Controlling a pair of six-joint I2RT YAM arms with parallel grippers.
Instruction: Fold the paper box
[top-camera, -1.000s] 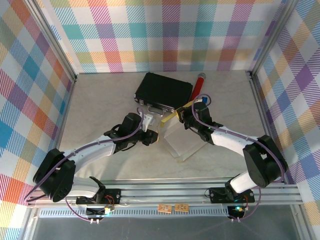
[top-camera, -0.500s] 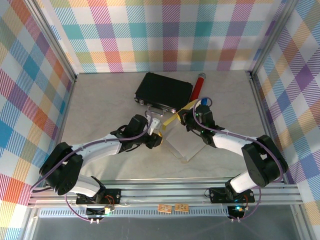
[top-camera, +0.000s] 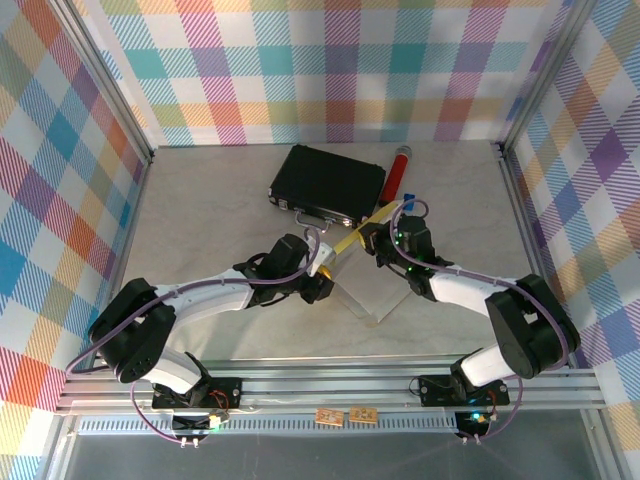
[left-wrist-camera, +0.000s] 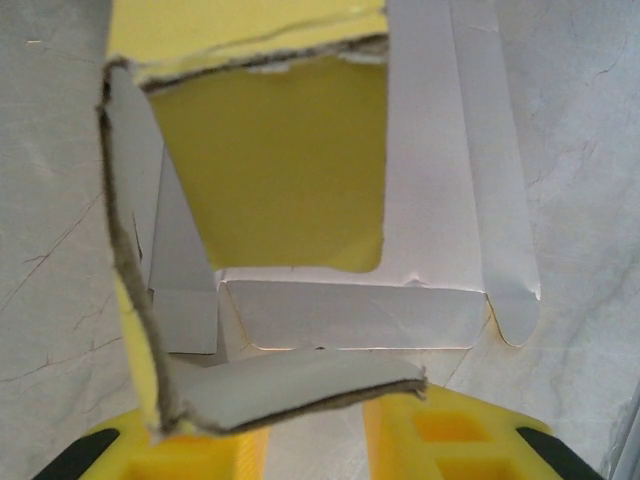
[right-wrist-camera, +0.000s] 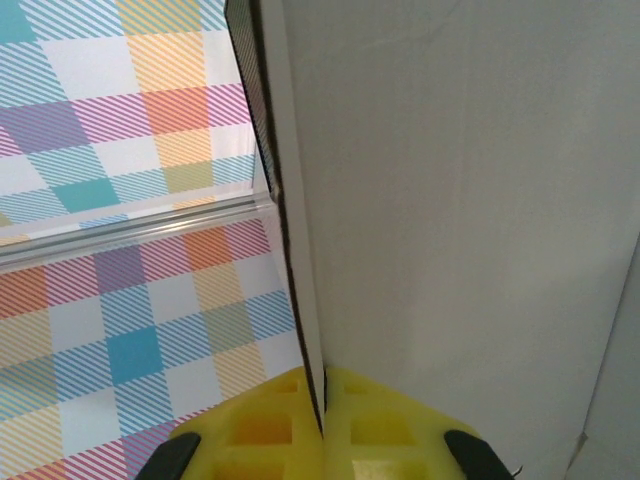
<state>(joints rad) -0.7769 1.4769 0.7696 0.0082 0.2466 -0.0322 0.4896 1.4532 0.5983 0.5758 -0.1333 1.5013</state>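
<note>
Left end effector (left-wrist-camera: 315, 425) part open, right (right-wrist-camera: 322, 405) clamped

bright check walls (top-camera: 340, 70) in many colours stand round a pale grey stone-look table (top-camera: 200, 220), with shiny metal posts (top-camera: 120, 100) in the corners, all evenly lit

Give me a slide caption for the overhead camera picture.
Right hand pinches the paper box, left hand at its other side, black case behind.
</note>
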